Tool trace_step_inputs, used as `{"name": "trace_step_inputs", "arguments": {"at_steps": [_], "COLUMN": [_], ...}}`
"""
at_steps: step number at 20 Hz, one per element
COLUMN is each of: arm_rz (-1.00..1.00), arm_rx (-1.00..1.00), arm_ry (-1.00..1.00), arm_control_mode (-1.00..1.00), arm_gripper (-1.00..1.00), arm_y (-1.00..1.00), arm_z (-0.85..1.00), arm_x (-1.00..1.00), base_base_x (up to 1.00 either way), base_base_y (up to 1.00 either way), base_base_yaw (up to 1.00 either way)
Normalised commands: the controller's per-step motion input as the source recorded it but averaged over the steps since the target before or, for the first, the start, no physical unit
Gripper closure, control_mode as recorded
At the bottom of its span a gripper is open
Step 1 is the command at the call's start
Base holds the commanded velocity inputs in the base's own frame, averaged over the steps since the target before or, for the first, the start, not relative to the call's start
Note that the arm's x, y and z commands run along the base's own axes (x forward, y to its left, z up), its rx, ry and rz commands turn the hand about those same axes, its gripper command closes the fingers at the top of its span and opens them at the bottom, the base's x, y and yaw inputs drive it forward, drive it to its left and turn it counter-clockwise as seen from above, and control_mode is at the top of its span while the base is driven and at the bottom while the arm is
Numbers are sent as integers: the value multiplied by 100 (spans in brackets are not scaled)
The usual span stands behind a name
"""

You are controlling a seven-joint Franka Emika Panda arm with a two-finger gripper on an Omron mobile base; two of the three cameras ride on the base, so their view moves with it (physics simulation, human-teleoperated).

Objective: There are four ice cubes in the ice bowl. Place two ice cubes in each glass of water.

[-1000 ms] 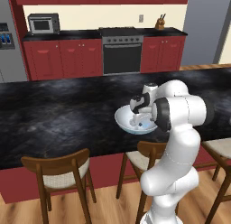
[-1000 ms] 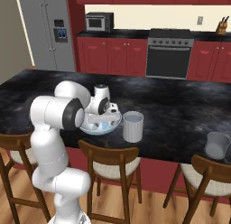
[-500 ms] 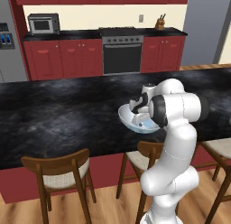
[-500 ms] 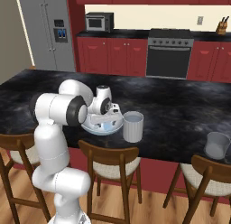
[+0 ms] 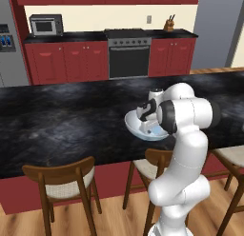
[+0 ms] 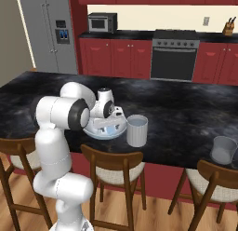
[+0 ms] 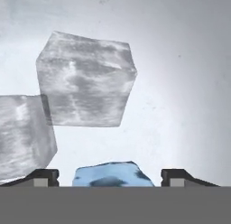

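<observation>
The hand reaches down into the ice bowl point(image 5: 131, 124) point(image 6: 118, 131) near the counter's front edge. In the hand view my gripper point(image 7: 110, 179) is open, its two tips standing either side of the light blue ice cube point(image 7: 113, 174) with a small gap on each side. A large grey-white ice cube point(image 7: 85, 81) lies just beyond it, and another ice cube point(image 7: 22, 135) sits at the left. One glass of water point(image 6: 137, 131) stands right beside the bowl. A second glass of water point(image 6: 224, 150) stands far to the right by the counter edge.
Dark marble counter point(image 5: 62, 121) runs across both base views. Wooden stools point(image 5: 64, 182) point(image 6: 116, 172) stand below its front edge. Red cabinets, an oven point(image 5: 127, 59) and a microwave line the back wall; a fridge point(image 6: 51, 32) stands at the left.
The hand has sunk slightly deeper into the bowl and the arm's elbow has shifted a little. The bowl has shifted slightly to the right; the glasses have not moved.
</observation>
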Motion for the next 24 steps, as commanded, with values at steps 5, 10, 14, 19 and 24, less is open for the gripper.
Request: {"name": "trace_step_inputs", "arguments": {"at_steps": [5,10,14,19,24], "arm_rz": [0,0,0,1,-9], "arm_rx": [-4,0,6,4,0], "arm_ry": [0,-7,-30,-24,-25], "arm_control_mode": [-100,-100,-100,-100,-100], "arm_gripper": [100,100,100,100,100], "arm_y": [-27,-3,0,0,-38], "arm_z": [-36,-1,49,80,96], "arm_x": [-33,-39,-21,-26,-66], "base_base_x": [0,0,0,0,0], "base_base_y": [0,0,0,0,0], "base_base_yaw": [0,0,0,0,0]}}
